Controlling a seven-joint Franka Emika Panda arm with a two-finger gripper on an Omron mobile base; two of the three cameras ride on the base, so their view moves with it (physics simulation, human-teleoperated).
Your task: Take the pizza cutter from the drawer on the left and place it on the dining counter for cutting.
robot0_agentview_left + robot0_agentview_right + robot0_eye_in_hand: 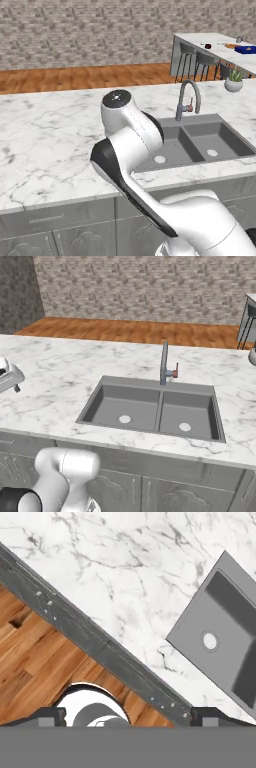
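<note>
The gripper looks straight down, its two dark fingertips standing far apart at the bottom of the hand view, jaws wide open with nothing between them. Under them lie wood floor, the dark front edge of the cabinets, and marble counter. At 3 o'clock in that view sits one basin of the grey sink, holding only its round drain.

From the left base view, both sink basins are bare, a curved faucet behind them. The drawer is at 8 o'clock, its front shut, silver bar handle across it. Whether the pizza cutter is inside cannot be told. At 1 o'clock, well apart, stands the dining counter with stools beneath, small items and something blue on top, and a potted plant nearby.

The right base view shows part of the robot's own arm at 9 o'clock.
</note>
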